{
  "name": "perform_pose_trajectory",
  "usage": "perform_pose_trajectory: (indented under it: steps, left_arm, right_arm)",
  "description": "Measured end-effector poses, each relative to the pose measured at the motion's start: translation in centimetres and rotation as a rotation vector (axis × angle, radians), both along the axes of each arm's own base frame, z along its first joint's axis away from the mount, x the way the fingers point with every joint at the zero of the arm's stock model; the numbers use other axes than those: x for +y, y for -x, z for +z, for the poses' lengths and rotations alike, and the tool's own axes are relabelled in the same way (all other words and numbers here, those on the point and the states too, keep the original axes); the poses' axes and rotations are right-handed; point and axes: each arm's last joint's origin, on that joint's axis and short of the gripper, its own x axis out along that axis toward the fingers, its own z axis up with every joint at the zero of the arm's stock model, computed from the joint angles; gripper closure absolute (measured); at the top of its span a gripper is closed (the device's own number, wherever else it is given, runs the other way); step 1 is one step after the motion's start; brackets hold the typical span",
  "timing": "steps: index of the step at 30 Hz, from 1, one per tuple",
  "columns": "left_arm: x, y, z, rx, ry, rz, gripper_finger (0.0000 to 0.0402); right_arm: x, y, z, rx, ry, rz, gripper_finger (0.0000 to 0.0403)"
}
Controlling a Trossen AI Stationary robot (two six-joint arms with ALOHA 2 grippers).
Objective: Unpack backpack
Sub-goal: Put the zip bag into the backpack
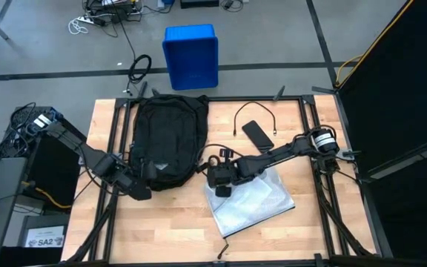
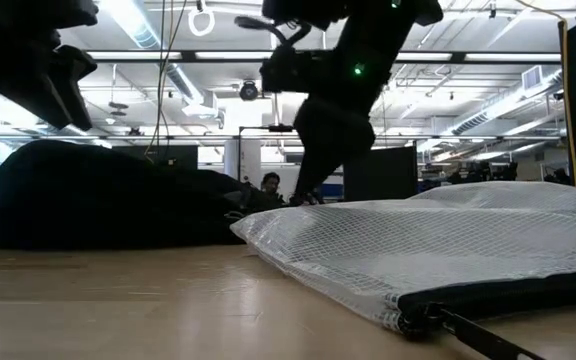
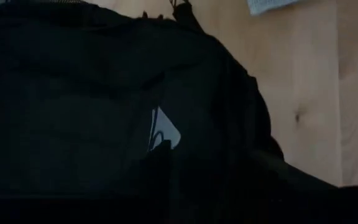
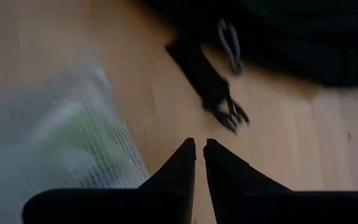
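Note:
The black backpack (image 1: 167, 141) lies flat on the wooden table, left of centre; it fills the left wrist view (image 3: 73, 93). My left gripper (image 1: 141, 191) hovers at the backpack's near left corner. My right gripper (image 4: 199, 146) is shut and empty. It hangs over bare wood between a white mesh pouch (image 1: 252, 200) and a loose black strap (image 4: 207, 81) of the backpack. In the low view the right gripper (image 2: 308, 192) points down just behind the pouch (image 2: 438, 250).
A flat black phone-like slab (image 1: 257, 135) and a thin black cable (image 1: 254, 115) lie on the table behind the right arm. A blue bin (image 1: 190, 55) stands on the floor beyond the far edge. Bare wood shows along the near edge.

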Motion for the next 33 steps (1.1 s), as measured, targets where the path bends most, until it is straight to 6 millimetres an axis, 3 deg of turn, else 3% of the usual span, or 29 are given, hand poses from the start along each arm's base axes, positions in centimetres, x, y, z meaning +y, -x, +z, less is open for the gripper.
perform_pose_trajectory:
  steps: [5,8,14,19,23,33]
  left_arm:
    - [0.1,-0.2,0.1,-0.015,0.005,0.01,0.0195]
    - [0.1,-0.2,0.1,-0.018,0.008,0.014,0.0173]
    - [-0.1,-0.4,-0.2,-0.004,0.028,0.024,0.0156]
    - [-0.7,-1.1,-1.3,0.081,0.02,-0.011,0.0155]
    - [-0.8,-1.9,-2.4,0.151,-0.028,0.007,0.0155]
    - [2.0,-4.0,-3.9,0.259,-0.109,0.111,0.0161]
  right_arm:
    - [1.3,0.1,2.5,-0.151,-0.005,0.112,0.0398]
    - [1.2,1.1,3.4,-0.271,-0.038,0.188,0.0402]
    - [-1.1,5.6,4.5,-0.543,-0.129,0.176,0.0399]
    - [-1.8,8.9,4.6,-0.726,-0.166,0.172,0.0402]
    - [-1.9,9.9,3.9,-0.762,-0.171,0.176,0.0397]
    - [-2.2,9.8,2.9,-0.708,-0.127,0.193,0.0398]
